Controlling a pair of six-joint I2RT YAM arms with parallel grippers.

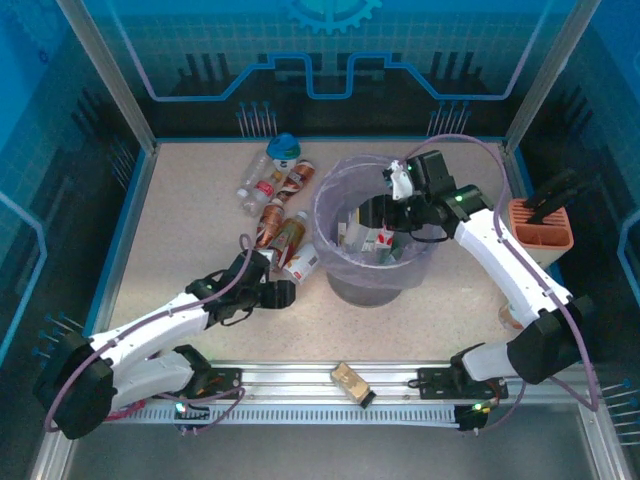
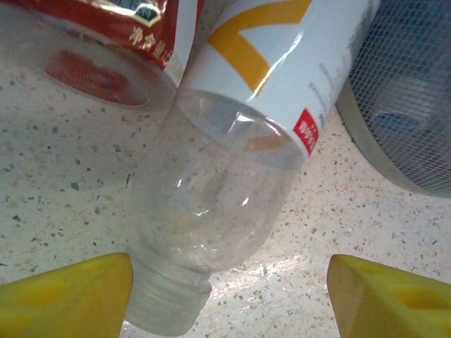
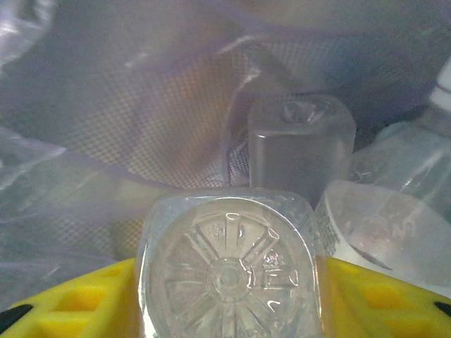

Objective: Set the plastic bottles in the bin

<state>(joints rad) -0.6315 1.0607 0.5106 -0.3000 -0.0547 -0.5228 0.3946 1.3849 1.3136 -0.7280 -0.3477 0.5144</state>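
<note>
Speckled table (image 1: pixel 185 235): bottle cluster (image 1: pixel 280 225) left of bin (image 1: pixel 375 285); orange holder (image 1: pixel 545 235) right edge.

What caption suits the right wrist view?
Right gripper holds a bottle in the bin, beside other bottles.

Speckled stone-look counter (image 1: pixel 200 240): beige with dark flecks.
Round mesh wastebasket (image 1: pixel 372 285): grey, lined with a translucent lavender bag.
Clear plastic bottle with white label (image 2: pixel 211 211): orange chevron and a small red tag.
Clear plastic bottle with glossy red label (image 2: pixel 106 28): pale lettering.
Clear square-based plastic bottle (image 3: pixel 229 271): moulded spoke pattern underneath.
Left end effector (image 2: pixel 230 303), right end effector (image 3: pixel 229 303): yellow fingers (image 2: pixel 63 299).
Slotted plastic holder (image 1: pixel 540 225): orange.
Small rectangular box (image 1: pixel 347 380): gold-brown.
</note>
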